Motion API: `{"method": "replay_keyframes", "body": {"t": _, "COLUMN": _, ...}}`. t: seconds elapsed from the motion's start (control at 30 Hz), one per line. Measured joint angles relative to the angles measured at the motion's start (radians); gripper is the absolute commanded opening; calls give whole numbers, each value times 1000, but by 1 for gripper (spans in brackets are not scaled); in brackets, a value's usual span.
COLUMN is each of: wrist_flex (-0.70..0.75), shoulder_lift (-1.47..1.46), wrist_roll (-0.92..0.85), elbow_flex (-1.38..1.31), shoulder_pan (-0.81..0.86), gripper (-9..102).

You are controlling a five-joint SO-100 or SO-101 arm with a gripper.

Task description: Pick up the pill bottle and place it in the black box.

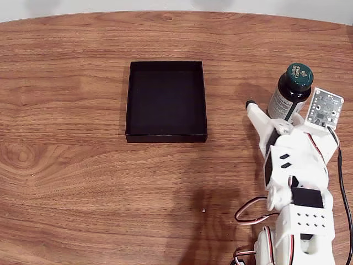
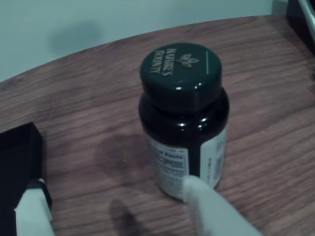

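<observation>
The pill bottle stands upright on the wooden table at the right, dark brown with a dark green printed cap and a white label. In the wrist view the pill bottle is close ahead, slightly right of centre. My gripper is open right at the bottle's near side: one white finger points out to the bottle's left, the other finger is in front of the bottle, held above the table. The gripper is not clamped on anything. The black box lies left of the bottle, with nothing inside.
The white arm and its cables occupy the lower right of the fixed view. A corner of the black box shows at the left of the wrist view. The table's far edge meets a pale wall.
</observation>
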Motion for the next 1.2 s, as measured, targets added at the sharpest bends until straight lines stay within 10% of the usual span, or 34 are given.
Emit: {"method": "replay_keyframes", "body": {"t": 1.2, "wrist_flex": -428, "shoulder_lift": -611, "wrist_roll": 2, "elbow_flex": -95, "shoulder_pan": 106, "gripper": 34}}
